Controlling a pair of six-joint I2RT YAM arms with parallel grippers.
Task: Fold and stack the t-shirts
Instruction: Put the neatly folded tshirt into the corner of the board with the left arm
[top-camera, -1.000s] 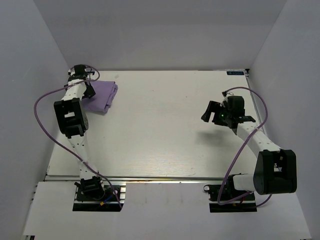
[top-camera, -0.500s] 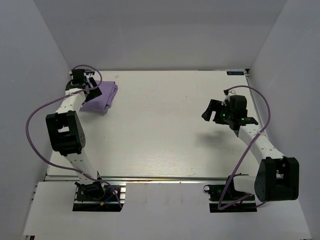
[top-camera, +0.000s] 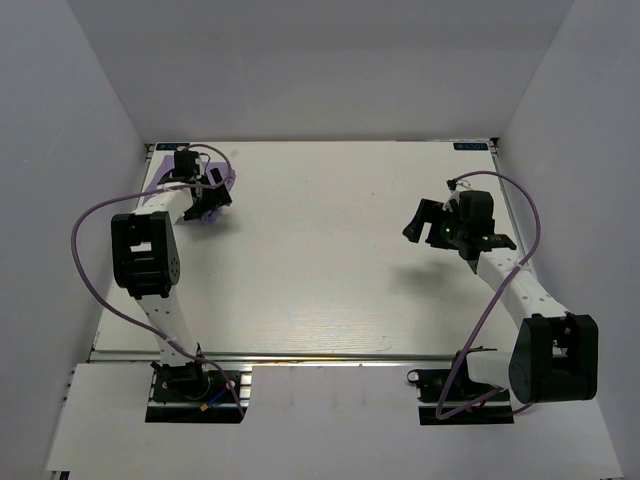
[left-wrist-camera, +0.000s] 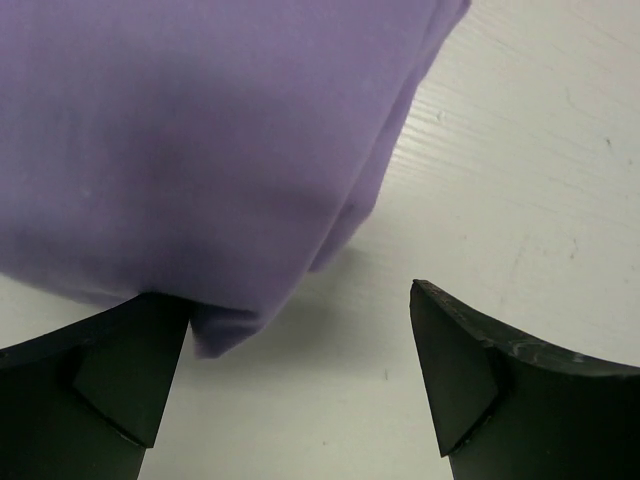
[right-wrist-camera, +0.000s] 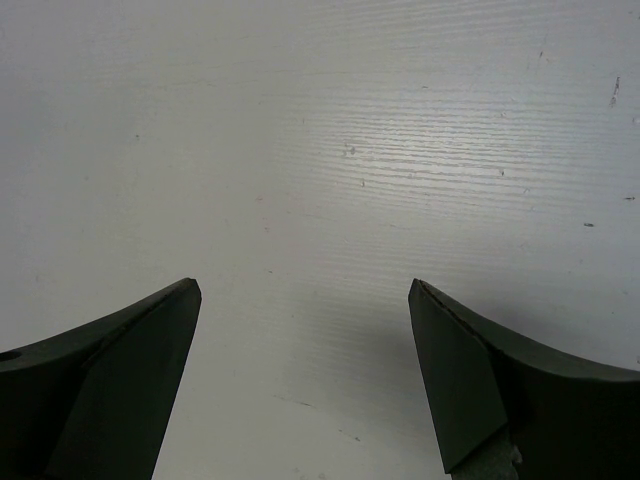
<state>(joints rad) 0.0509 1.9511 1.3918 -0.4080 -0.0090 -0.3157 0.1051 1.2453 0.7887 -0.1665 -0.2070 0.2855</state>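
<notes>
The folded lavender t-shirt (top-camera: 228, 178) lies at the table's far left and is mostly hidden under my left arm in the top view. In the left wrist view the t-shirt (left-wrist-camera: 200, 140) fills the upper left, with its folded corner hanging down by the left finger. My left gripper (top-camera: 210, 198) (left-wrist-camera: 300, 295) is open at the shirt's right edge; the left finger (left-wrist-camera: 90, 390) touches the cloth corner and bare table lies between the jaws. My right gripper (top-camera: 422, 222) (right-wrist-camera: 305, 285) is open and empty above bare table at the right.
The white table (top-camera: 320, 260) has grey walls at the back and both sides. Purple cables (top-camera: 90, 215) loop beside both arms. A metal rail (top-camera: 320, 356) runs along the near edge.
My left gripper has swung from the shirt's far-left side to its right edge, and the arm now covers most of the shirt. The right arm has hardly moved.
</notes>
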